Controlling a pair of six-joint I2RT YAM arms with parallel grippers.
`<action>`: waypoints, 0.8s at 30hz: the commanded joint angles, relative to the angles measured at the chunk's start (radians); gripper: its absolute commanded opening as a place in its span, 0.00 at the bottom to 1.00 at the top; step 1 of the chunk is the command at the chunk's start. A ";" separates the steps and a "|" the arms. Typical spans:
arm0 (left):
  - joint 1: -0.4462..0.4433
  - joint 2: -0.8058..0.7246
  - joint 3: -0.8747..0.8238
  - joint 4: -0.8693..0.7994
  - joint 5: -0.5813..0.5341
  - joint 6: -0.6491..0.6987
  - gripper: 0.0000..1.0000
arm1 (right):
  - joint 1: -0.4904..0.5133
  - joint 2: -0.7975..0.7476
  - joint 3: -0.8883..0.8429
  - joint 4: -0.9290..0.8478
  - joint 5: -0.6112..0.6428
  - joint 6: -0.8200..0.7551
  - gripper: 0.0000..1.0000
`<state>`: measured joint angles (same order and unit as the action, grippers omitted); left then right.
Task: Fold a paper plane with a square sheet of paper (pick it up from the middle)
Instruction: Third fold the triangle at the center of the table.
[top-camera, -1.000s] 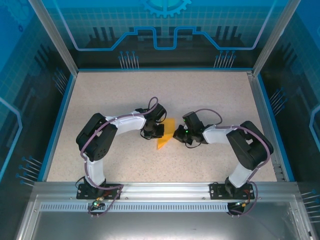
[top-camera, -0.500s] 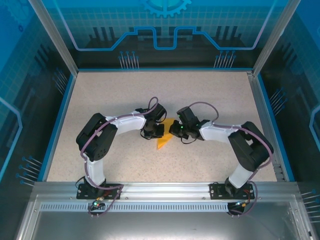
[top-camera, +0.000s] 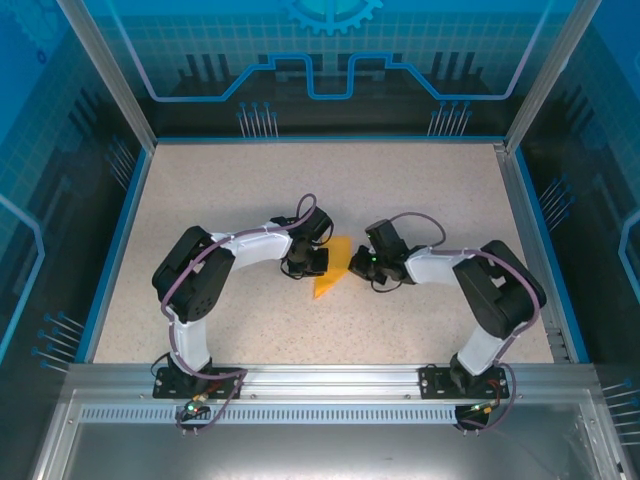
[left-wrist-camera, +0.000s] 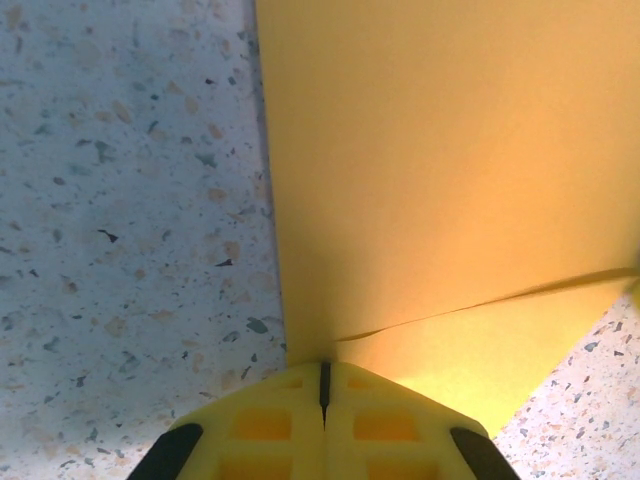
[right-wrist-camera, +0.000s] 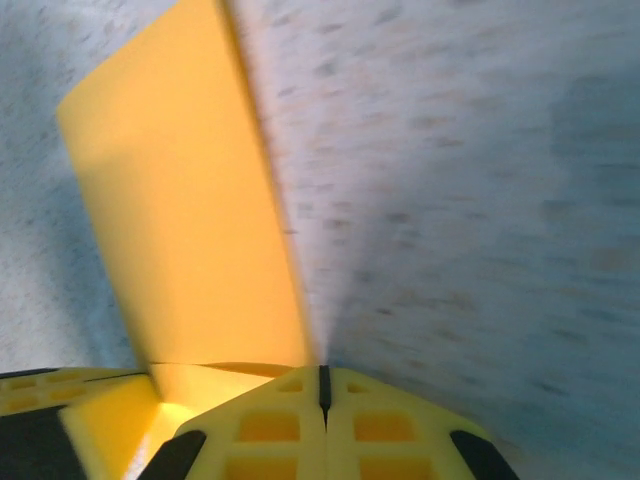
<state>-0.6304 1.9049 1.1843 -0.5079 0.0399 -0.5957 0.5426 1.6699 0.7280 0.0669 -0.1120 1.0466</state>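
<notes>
Right jaws have drawn back; both pairs shut, left jaws hiding part of the square sheet of paper (top-camera: 328, 280).

Square sheet of paper (left-wrist-camera: 440, 160): cut off by top and right frame edges. Tabletop (right-wrist-camera: 450, 180) right of the sheet: blurred, speckle indistinct.

Robotics lab, an enclosed test cell. Beneath the left gripper (top-camera: 320, 263) and right gripper (top-camera: 353, 266), a beige speckled bench (top-camera: 220, 190) with a blue raised rim (top-camera: 118, 250). Far beyond them, a blue translucent back panel (top-camera: 330, 70) printed with a gear and circuit lines. Out to either side, silver aluminium frame posts (top-camera: 105, 72). Behind them, a slotted aluminium rail (top-camera: 330, 375) with bolted black arm bases (top-camera: 185, 379).
</notes>
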 joint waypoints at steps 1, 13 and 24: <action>0.011 0.095 -0.065 -0.104 -0.124 0.004 0.06 | -0.001 -0.095 -0.019 -0.063 0.072 -0.012 0.02; 0.011 0.082 -0.062 -0.106 -0.121 0.004 0.06 | 0.133 0.054 0.086 0.062 -0.066 0.003 0.02; 0.011 0.064 -0.044 -0.100 -0.090 0.017 0.06 | 0.116 0.124 0.062 0.054 -0.063 0.017 0.02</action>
<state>-0.6304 1.9030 1.1843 -0.5079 0.0410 -0.5949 0.6666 1.7733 0.8124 0.1169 -0.1658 1.0504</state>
